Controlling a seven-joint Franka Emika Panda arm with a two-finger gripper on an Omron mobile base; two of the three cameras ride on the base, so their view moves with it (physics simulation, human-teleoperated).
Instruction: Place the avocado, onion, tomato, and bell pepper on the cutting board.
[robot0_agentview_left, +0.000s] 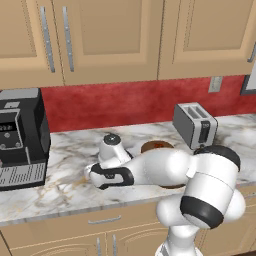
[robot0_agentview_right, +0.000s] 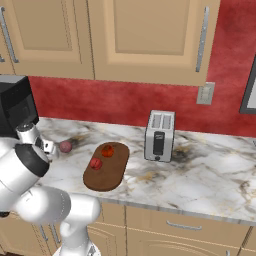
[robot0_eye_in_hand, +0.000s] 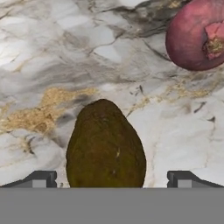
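End effector open, fingertips flanking avocado.

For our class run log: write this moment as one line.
gripper: open, straddling avocado | onion: on counter | cutting board: two red items

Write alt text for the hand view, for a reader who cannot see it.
A dark olive-brown avocado lies on the marble counter between the open jaws of the gripper, whose two dark tips flank it at the bottom. A pinkish-purple onion sits apart from it at the upper right.
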